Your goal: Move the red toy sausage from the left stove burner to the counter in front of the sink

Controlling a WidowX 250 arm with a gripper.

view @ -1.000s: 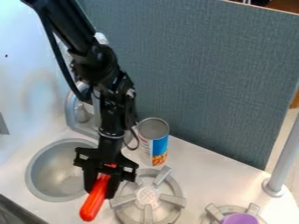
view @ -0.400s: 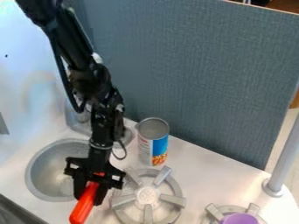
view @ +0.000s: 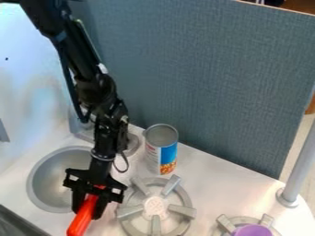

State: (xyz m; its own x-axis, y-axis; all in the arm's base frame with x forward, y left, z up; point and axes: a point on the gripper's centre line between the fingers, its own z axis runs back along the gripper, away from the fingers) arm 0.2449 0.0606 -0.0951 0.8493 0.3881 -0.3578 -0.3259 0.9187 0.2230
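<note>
at lower left, the gripper pinches the red object; a firm, slow carry should limit twisting.

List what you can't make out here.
Upper end of the red object: camera view, covered by the gripper.
Its lower tip: camera view, past the bottom edge.
Lower part of the purple object: camera view, same edge.
Sink, right rim partly: camera view, behind the gripper.

Two burners at the bottom; one sink, one can, one pole, one red thing, one purple thing.
</note>
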